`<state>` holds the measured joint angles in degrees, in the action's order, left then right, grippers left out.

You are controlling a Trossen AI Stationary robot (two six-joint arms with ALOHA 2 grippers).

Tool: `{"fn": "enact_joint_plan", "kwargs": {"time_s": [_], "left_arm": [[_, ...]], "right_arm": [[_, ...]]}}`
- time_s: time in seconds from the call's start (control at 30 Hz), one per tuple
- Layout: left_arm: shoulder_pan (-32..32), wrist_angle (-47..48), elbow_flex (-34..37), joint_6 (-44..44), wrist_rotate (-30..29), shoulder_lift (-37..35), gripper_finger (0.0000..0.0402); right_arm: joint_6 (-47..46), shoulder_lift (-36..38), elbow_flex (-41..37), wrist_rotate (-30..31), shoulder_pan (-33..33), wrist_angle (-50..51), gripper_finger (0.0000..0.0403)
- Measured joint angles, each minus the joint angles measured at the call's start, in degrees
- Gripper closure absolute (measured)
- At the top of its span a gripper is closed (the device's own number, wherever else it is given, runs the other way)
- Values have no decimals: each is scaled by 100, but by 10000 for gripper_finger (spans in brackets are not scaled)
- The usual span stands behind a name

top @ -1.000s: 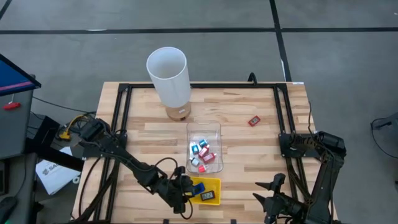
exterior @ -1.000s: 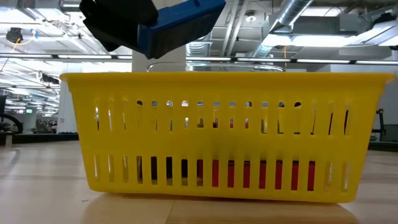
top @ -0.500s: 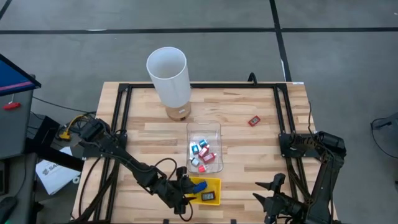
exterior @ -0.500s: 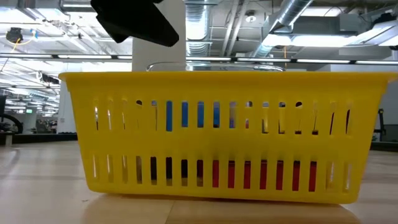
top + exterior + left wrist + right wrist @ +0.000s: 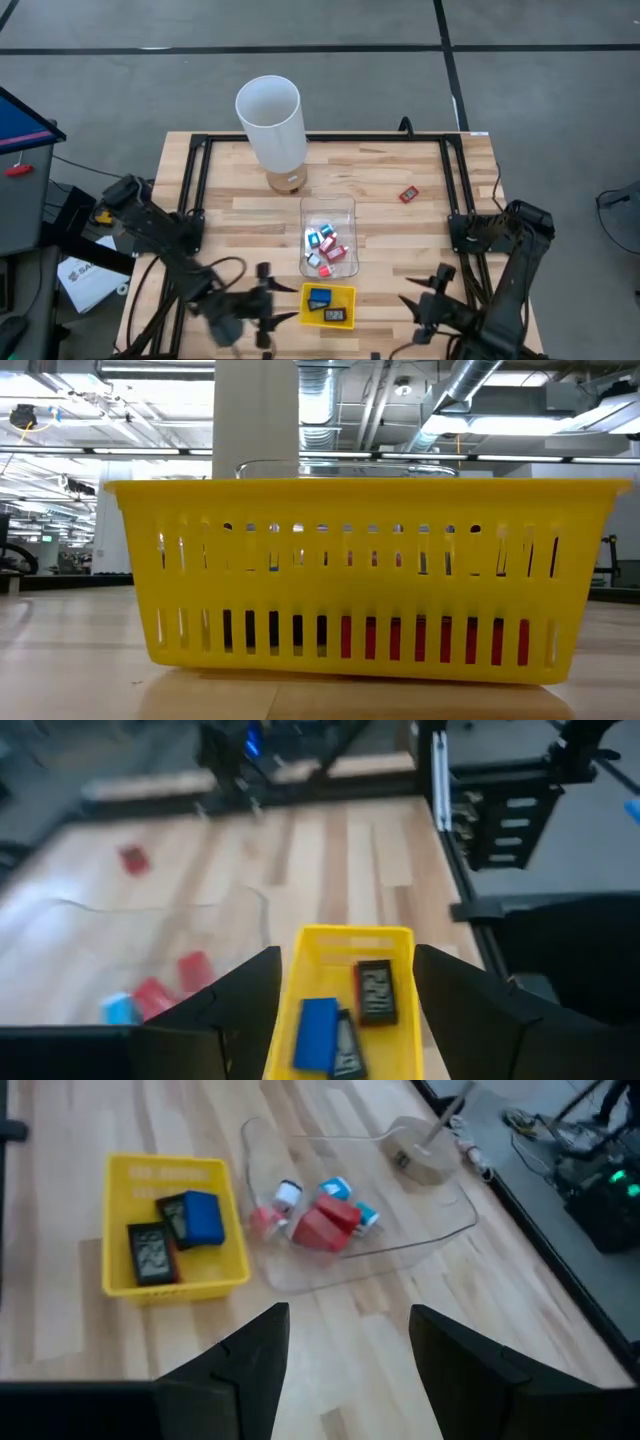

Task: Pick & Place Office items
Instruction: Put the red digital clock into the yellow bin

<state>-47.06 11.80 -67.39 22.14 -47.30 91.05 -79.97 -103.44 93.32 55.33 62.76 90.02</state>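
Yellow tray [image 5: 341, 296] holds a blue item [image 5: 320, 298] and two black items [image 5: 152, 1250]. Clear bin [image 5: 327, 212] behind the tray holds most office items [image 5: 325, 247]; red item [image 5: 408, 194] lies loose, well right of bin. Left gripper [image 5: 262, 310] left of tray, fingers apart, empty. Right gripper [image 5: 425, 299] right of tray, fingers apart, moving.

Wood table [image 5: 400, 240]: white cylinder [image 5: 271, 125], clear bin [image 5: 328, 215], yellow tray [image 5: 345, 293], 1 loose red item [image 5: 408, 195].
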Motion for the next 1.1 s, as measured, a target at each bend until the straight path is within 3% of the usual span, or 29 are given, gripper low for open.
{"fn": "enact_joint_plan", "kwargs": {"time_s": [0.23,0.37,0.5,0.63,0.77,0.93,1.1], "left_arm": [[-787,41,1183,314,-1805,-780,173],[-606,-8,2180,831,-1854,-1366,170],[53,-766,3133,417,-1487,-2010,169],[836,-2769,3856,-1348,-740,-2724,169],[1604,-4699,4113,-3159,471,-3367,169],[2314,-4786,3753,-3714,1544,-3658,169],[2464,-4794,3049,-4402,1760,-3436,169]], "right_arm": [[885,518,-202,-93,-796,-5,202],[1192,1134,-865,-103,-1366,-53,202],[1450,2017,-1901,-129,-1774,-837,202],[1932,3131,-3004,-157,-2038,-2101,202],[2143,4274,-3685,-679,-2767,-2669,202],[2395,4994,-3842,-1426,-4182,-2982,202],[2736,5064,-3762,-1799,-5644,-3450,202]]}}
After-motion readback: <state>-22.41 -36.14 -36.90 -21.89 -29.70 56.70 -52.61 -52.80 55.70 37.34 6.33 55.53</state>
